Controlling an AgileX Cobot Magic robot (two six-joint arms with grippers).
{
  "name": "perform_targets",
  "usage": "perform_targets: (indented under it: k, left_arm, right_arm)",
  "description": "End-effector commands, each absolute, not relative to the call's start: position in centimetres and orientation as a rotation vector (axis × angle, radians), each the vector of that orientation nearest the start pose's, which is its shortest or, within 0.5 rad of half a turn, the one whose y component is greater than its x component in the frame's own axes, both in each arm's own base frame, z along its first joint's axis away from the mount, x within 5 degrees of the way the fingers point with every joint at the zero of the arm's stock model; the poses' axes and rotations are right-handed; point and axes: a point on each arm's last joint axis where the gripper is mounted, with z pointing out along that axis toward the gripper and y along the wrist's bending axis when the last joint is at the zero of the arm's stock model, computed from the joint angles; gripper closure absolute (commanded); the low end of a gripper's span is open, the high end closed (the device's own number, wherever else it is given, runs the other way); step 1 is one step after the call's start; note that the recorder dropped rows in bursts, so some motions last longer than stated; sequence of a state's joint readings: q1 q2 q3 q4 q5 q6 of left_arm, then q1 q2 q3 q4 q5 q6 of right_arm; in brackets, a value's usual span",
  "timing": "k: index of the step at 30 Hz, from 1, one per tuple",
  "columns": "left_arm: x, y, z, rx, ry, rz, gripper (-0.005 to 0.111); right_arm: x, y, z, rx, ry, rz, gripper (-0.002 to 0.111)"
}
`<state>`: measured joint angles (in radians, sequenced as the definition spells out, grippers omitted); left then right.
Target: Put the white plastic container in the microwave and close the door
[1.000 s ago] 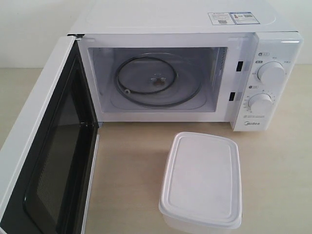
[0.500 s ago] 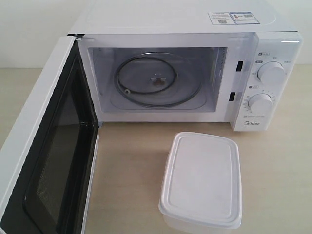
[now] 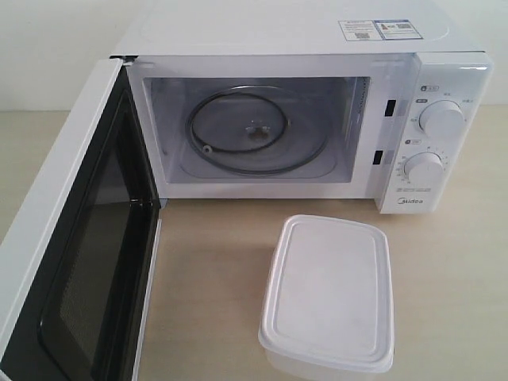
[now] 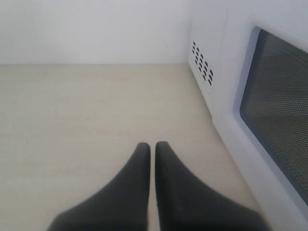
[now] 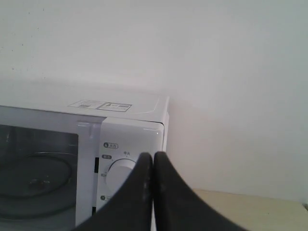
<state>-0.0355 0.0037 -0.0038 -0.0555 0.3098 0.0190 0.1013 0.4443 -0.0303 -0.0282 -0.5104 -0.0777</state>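
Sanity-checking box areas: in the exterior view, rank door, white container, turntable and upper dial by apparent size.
1. door, cut off by the frame edge
2. white plastic container, close to the camera
3. glass turntable
4. upper dial

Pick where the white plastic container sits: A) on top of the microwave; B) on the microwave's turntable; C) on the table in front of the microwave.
C: the white plastic container stands lidded on the table, in front of the microwave.
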Motion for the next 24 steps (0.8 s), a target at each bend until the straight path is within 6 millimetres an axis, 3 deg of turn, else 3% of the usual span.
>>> perform_targets:
  k: [1,24]
  left_arm:
    - [5.42,-0.33,18.54,0.000,1.791,-0.072,0.102]
    - [5.42,-0.33,18.54,0.000,1.791,-0.072,0.102]
  right_arm:
    - [9.55,1.10,24.11,-0.156,1.345,0.002,0.109]
    - [9.55,1.10,24.11,-0.074,1.353,0.103,0.109]
